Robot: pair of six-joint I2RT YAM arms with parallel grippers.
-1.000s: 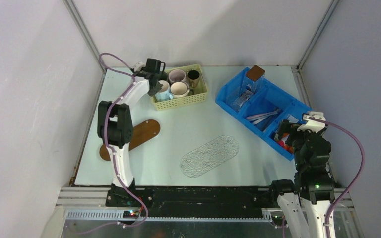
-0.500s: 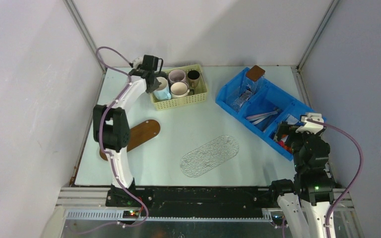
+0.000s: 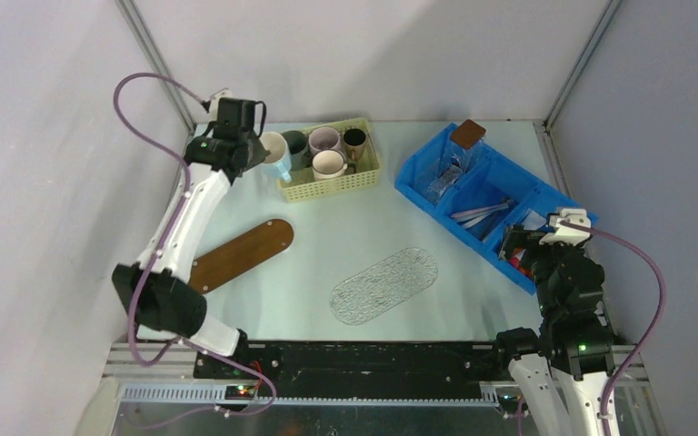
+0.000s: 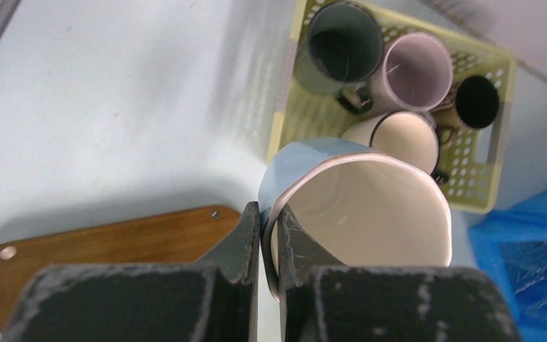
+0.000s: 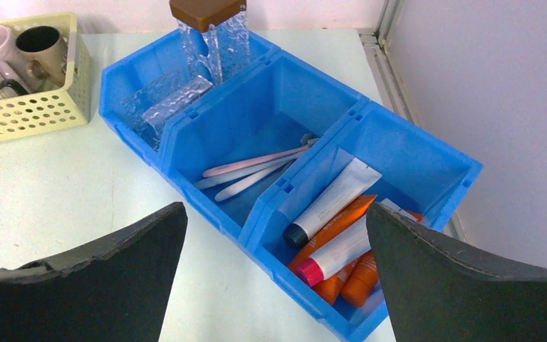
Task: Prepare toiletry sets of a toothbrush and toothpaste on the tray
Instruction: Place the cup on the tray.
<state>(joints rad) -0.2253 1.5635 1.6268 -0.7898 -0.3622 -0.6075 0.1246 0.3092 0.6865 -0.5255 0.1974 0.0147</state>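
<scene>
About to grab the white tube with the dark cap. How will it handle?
Probably light and squashy: the white tube looks flat and thin-walled. It lies against the orange tubes, so lifting it may slide or shift them. Its surface looks smooth, perhaps slippery.

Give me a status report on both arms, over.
Left gripper shut on pale blue mug, beside yellow basket. Right gripper open, at blue bin. Toothbrushes, toothpaste tubes in bin. Nothing blocking them.
</scene>
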